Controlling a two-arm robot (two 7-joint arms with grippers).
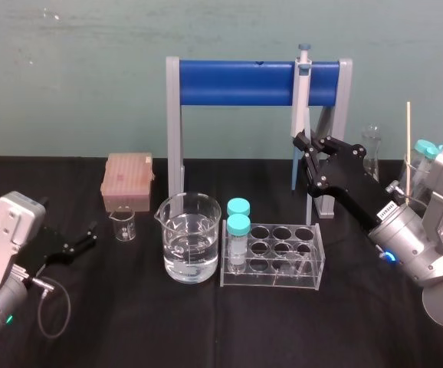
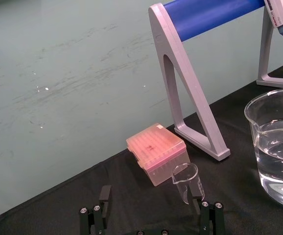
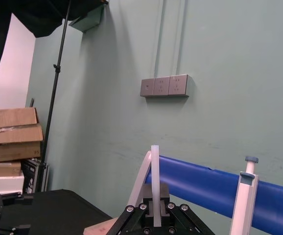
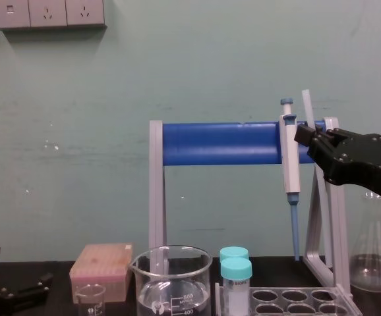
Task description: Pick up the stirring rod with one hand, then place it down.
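The rod (image 3: 154,171) is gripped upright by the right gripper (image 4: 307,136), beside the pipette (image 4: 288,151). The left gripper (image 1: 82,239) is parked open.

Black table (image 1: 129,322) with beaker (image 1: 188,238), rack (image 1: 275,257), tip box (image 1: 128,180)

Head view high, looking down, chest view low, level, both sharing blue rack (image 1: 237,83)

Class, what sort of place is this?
Likely a laboratory bench: pipette on a blue stand, beaker of clear liquid, right gripper by the stand holding a stirring rod; left gripper parked low at left.
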